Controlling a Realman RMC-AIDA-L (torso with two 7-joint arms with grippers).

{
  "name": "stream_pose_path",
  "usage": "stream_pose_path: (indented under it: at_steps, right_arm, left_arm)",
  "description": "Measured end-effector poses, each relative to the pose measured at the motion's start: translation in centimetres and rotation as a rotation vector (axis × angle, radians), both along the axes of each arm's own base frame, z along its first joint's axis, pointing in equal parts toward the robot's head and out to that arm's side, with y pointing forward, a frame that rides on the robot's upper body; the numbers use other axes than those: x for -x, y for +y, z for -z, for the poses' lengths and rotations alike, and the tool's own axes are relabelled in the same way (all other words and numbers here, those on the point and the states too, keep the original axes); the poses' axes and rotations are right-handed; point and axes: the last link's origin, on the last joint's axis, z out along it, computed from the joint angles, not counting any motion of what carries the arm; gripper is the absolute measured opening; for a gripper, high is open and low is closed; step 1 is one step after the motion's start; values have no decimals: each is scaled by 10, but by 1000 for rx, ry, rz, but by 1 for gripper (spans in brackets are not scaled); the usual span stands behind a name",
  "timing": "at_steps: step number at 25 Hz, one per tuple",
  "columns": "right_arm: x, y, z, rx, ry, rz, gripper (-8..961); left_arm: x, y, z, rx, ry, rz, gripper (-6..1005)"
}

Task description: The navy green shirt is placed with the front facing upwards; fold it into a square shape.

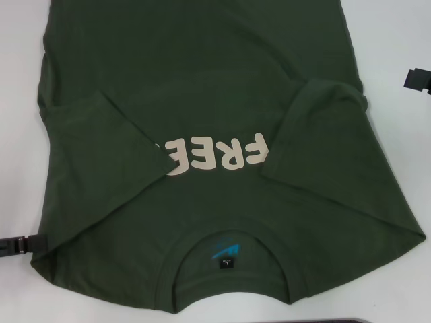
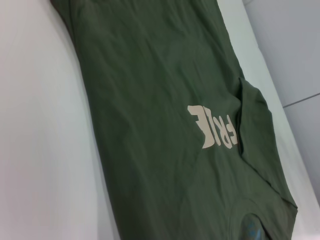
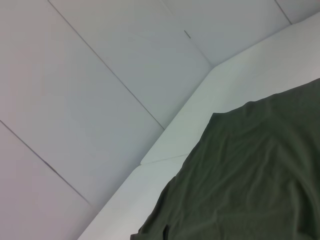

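Note:
The navy green shirt (image 1: 202,87) lies flat on the white table, front up, with its ribbed collar (image 1: 232,235) nearest me. Both sleeves are folded inward: one (image 1: 101,141) covers part of the pale letters "FREE" (image 1: 219,153), the other (image 1: 316,128) ends beside them. A blue logo (image 1: 225,245) and a black tag (image 1: 227,260) show inside the neck. My left gripper (image 1: 20,243) sits at the shirt's left edge near the shoulder. My right gripper (image 1: 417,79) hangs off the shirt's right side over bare table. The left wrist view shows the shirt (image 2: 150,100) and its letters (image 2: 215,127); the right wrist view shows a plain shirt corner (image 3: 250,175).
White table (image 1: 390,40) borders the shirt on both sides. A dark strip (image 1: 363,320) shows at the near edge. In the right wrist view the table edge (image 3: 200,100) meets pale wall panels (image 3: 75,75).

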Motion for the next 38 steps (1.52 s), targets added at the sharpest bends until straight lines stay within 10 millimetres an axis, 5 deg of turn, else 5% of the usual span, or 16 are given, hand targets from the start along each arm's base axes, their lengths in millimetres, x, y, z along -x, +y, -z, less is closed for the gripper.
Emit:
stream_pose_path:
  at_steps: [38]
  right_arm:
    - [1, 4, -6, -14, 2, 4, 838]
  left_arm:
    - [2, 4, 12, 109, 64, -19, 859]
